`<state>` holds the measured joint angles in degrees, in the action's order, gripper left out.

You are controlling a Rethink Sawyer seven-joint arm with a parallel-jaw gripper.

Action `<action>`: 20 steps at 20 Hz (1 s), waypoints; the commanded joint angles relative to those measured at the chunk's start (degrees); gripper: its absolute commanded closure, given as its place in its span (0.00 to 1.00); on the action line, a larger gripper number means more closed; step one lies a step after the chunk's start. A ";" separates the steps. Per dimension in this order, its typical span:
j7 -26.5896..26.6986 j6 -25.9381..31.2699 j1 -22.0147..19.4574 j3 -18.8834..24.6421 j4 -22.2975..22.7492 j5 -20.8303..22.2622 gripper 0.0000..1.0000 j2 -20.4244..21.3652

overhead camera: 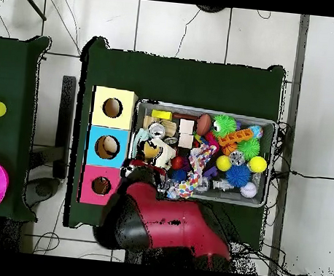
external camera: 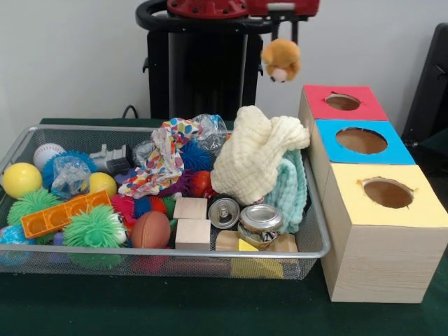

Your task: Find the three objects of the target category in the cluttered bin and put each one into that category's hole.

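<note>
My gripper (external camera: 285, 29) hangs at the top of the front view, shut on an orange-tan plush figure (external camera: 281, 61). The figure dangles in the air above the far right corner of the wire-mesh bin (external camera: 168, 129), just left of the red box's hole (external camera: 342, 102). In the overhead view the red arm (overhead camera: 176, 229) covers the gripper, but the figure shows just past it; the bin (overhead camera: 202, 109) lies beside the boxes. No yellow duck or striped tiger shows among the clutter.
Three boxes stand right of the bin: red, blue (external camera: 361, 141), yellow (external camera: 388, 193). The bin holds a cream knit cloth (external camera: 255, 157), mint cloth (external camera: 292, 187), cans (external camera: 260, 218), wooden blocks (external camera: 191, 208), green spiky balls (external camera: 94, 227), yellow balls (external camera: 21, 179) and an orange brick (external camera: 63, 213).
</note>
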<state>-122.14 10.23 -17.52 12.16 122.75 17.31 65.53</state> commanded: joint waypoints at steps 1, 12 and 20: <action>-16.99 3.82 9.79 -11.06 -0.93 -4.48 1.00 -2.51; -18.90 -10.09 22.65 -19.79 1.94 -14.61 1.00 -12.81; -18.34 -16.18 27.77 -20.82 3.05 -22.42 1.00 -17.22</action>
<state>-123.55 -1.77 8.95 -6.17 122.87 1.09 53.24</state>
